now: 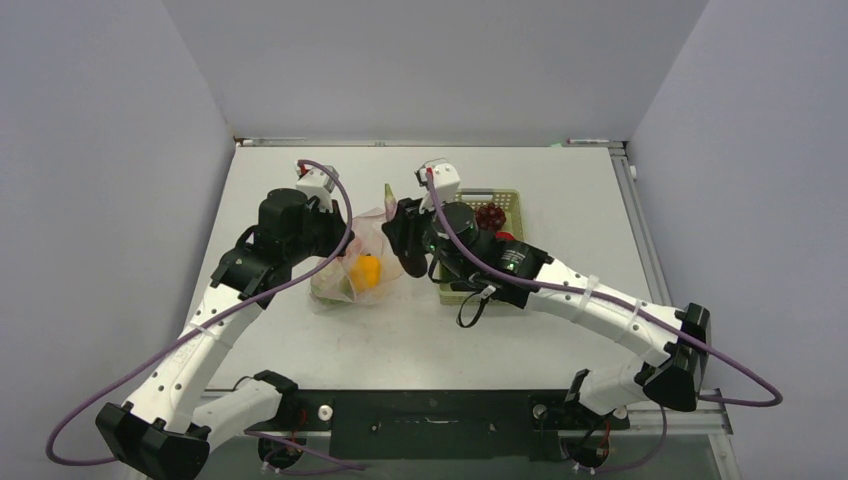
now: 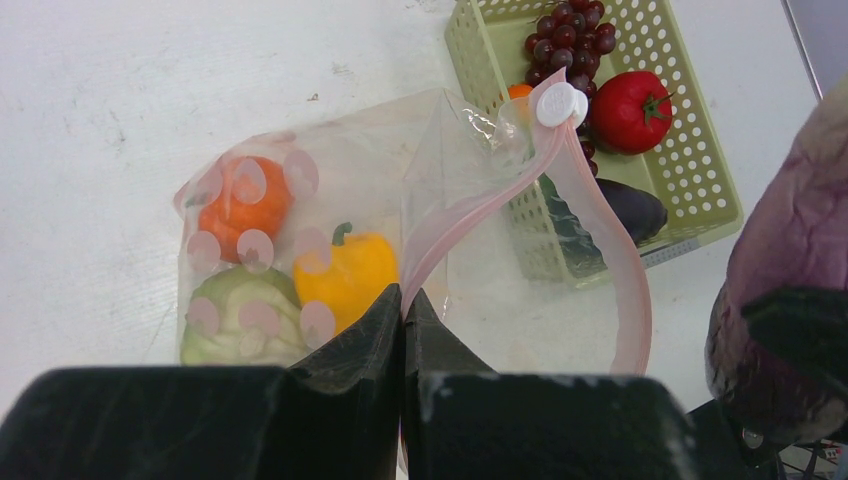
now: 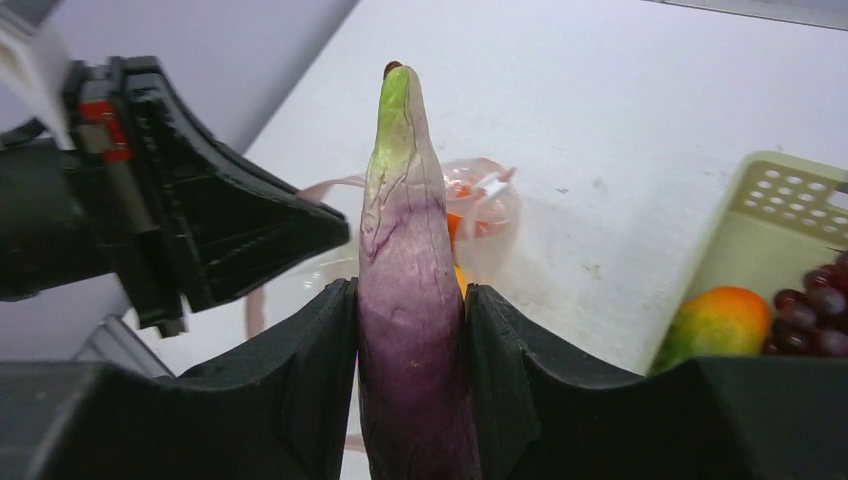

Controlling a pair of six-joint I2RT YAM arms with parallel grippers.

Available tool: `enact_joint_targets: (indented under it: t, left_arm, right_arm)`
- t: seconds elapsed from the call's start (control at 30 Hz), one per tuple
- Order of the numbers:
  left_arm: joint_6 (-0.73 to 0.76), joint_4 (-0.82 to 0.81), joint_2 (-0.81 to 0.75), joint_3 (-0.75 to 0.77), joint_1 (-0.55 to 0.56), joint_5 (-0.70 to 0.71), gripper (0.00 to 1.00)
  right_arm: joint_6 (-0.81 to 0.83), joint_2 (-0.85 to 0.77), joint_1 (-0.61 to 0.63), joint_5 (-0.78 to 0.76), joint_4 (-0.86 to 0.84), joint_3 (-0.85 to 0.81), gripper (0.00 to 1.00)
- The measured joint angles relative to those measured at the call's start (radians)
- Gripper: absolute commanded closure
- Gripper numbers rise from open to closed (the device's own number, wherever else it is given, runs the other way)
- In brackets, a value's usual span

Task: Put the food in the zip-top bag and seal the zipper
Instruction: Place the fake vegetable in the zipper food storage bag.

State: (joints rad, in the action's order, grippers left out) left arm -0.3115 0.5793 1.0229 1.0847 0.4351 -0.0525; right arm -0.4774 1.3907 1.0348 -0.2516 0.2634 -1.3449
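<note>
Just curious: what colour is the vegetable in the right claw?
The eggplant is purple with a green tip; clearest in the right wrist view.

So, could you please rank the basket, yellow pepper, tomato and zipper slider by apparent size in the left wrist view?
1. basket
2. yellow pepper and tomato: about alike, pepper nearer the camera
3. zipper slider

The bag [image 2: 370, 170] is crinkly clear plastic, the eggplant [image 3: 410, 300] matt and wrinkled, the basket [image 2: 700, 150] perforated plastic.

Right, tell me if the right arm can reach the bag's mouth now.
Probably yes: the left gripper pinches the zipper, holding the zip-top bag open, and the right gripper, clamped on the eggplant, hangs beside it, nothing between.
</note>
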Motion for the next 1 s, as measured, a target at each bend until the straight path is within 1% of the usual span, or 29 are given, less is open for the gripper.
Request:
enact_joint_targets:
  t: [0.2, 0.33, 0.47, 0.73, 1.0]
  left_arm:
    - [-0.011, -0.002, -0.003, -0.008, 0.0, 0.002, 1.0]
    - [-0.022, -0.007, -0.008, -0.013, 0.0, 0.003, 1.0]
    - [-0.03, -0.009, -0.017, -0.016, 0.0, 0.003, 1.0]
    - [-0.063, -0.026, -0.034, -0.031, -0.011, 0.002, 1.0]
    - [-0.085, -0.047, -0.034, -0.035, -0.029, -0.017, 1.0]
  right_arm:
    - [-0.064, -0.002, 0.06, -0.009, -0.18, 0.055, 0.83]
    - [-0.103, -0.002, 0.086, -0.053, -0.283, 0.092, 0.83]
    - [-0.135, -0.002, 0.106, -0.118, -0.385, 0.132, 0.84]
    - [-0.184, -0.001, 0.139, -0.287, -0.592, 0.277, 0.85]
    - [-0.167, 0.064, 0.22, -0.478, -0.813, 0.295, 0.84]
